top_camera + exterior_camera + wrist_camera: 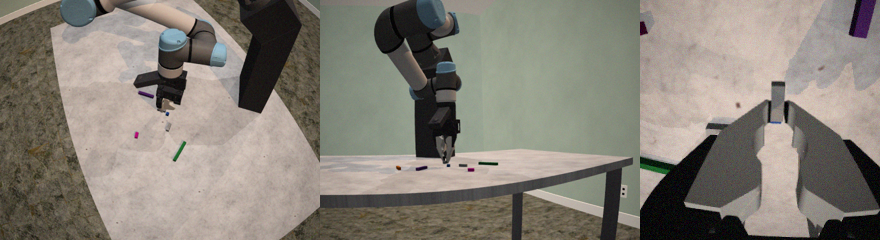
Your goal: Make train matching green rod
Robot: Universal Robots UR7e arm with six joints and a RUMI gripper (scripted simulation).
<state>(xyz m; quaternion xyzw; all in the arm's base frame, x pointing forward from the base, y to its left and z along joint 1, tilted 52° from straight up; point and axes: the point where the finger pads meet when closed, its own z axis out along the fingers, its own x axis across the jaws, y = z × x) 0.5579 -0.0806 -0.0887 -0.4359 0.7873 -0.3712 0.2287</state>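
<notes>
My gripper (pixel 162 109) (pixel 445 160) (pixel 777 102) is shut on a grey rod, low over the table. The held rod's end juts past the fingertips in the wrist view. The blue rod (pixel 167 113) (pixel 448 165) (pixel 775 122) lies close to the fingertips, mostly hidden in the wrist view. A second grey rod (pixel 168 126) (pixel 462 165) (pixel 717 126) lies apart. The green rod (pixel 179 151) (pixel 488 163) (pixel 655 166) lies beyond it. The magenta rod (pixel 136 135) (pixel 470 169) (pixel 642 28), purple rod (pixel 146 94) (pixel 421 168) (pixel 862 20) and orange rod (pixel 398 167) lie separately.
The dark arm pedestal (pixel 263 64) (pixel 425 136) stands at the table's far side. The table (pixel 201 206) (pixel 552 165) has a curved front edge. The arm hides the orange rod in the top view.
</notes>
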